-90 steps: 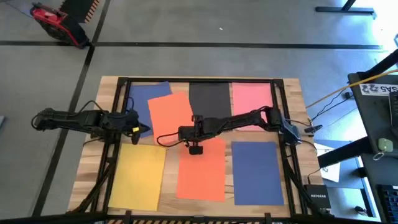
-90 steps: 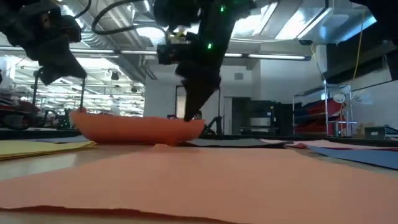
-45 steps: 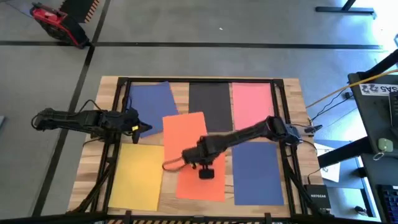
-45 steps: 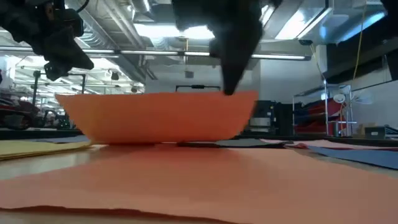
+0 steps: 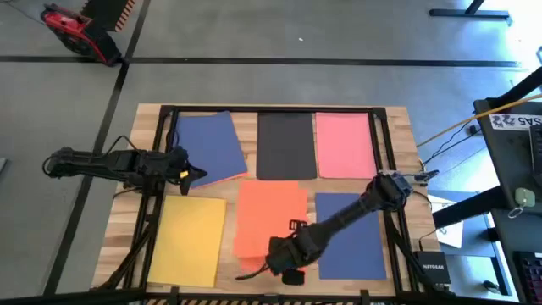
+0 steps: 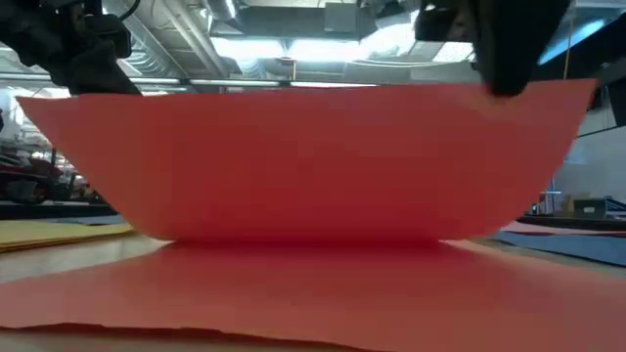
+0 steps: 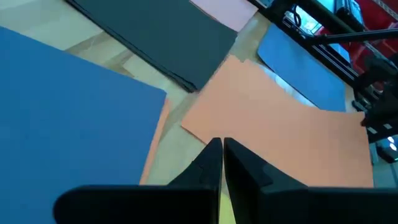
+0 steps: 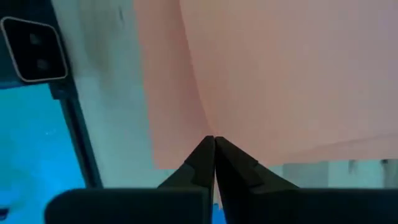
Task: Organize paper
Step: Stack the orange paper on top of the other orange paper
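Orange top sheet (image 5: 271, 216) found clamped by its near edge in the right end effector (image 5: 284, 271) at the tabletop's (image 5: 248, 127) near middle, bowed over its twin (image 6: 293, 293); judged best lowered slowly, squared edge-to-edge before release; left end effector (image 5: 193, 175) seen pressed together, empty, beside the far blue sheet (image 5: 207, 144).

The right gripper (image 8: 213, 144) has its 2 dark fingers pressed together on the edge of an orange paper sheet (image 8: 280, 68), which curves up and fills most of the view.
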